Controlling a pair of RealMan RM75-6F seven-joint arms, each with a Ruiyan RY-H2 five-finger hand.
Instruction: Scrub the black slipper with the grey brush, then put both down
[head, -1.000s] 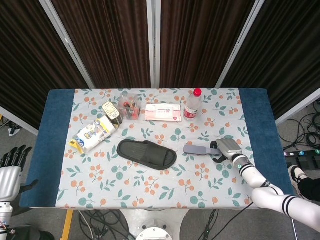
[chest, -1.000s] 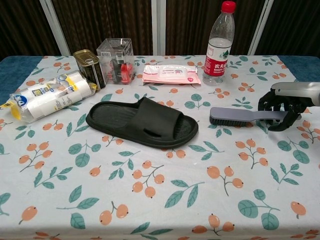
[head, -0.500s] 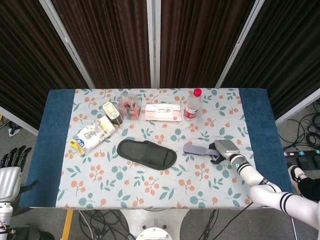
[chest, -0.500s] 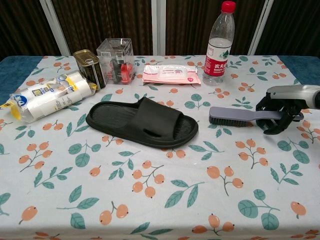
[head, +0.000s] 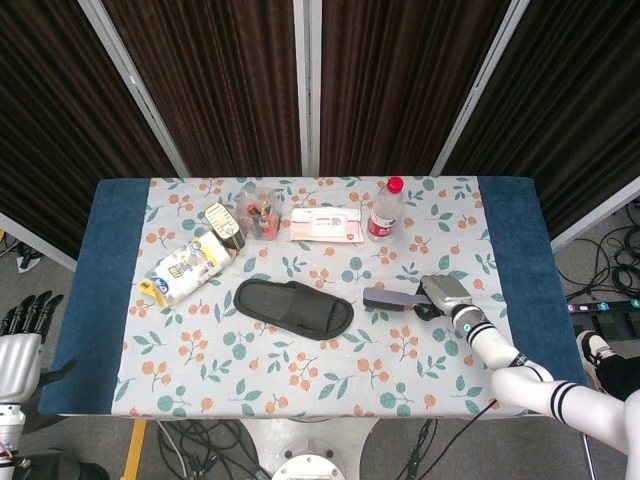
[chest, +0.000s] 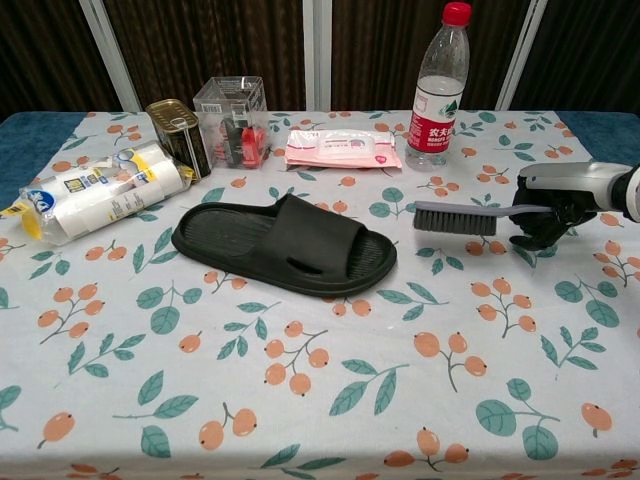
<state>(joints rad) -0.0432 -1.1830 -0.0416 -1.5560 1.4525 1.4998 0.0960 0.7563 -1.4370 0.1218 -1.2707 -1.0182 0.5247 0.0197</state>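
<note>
The black slipper (head: 294, 306) (chest: 284, 244) lies flat on the flowered cloth near the table's middle. My right hand (head: 441, 296) (chest: 553, 205) grips the handle of the grey brush (head: 388, 298) (chest: 457, 217) and holds it just above the cloth, bristles down, head pointing at the slipper's toe end. A short gap separates brush and slipper. My left hand (head: 20, 332) hangs beside the table's left edge, fingers apart, holding nothing; the chest view does not show it.
Along the back stand a water bottle (chest: 437, 87), a wipes pack (chest: 340, 148), a clear box (chest: 230, 122) and a tin can (chest: 179, 137). A wrapped roll (chest: 95, 191) lies at the left. Blue cloth (head: 108, 290) borders both table ends.
My right hand closed on the brush handle and lifted the brush off the cloth, shifting it slightly toward the slipper. The slipper and left hand stayed put.
</note>
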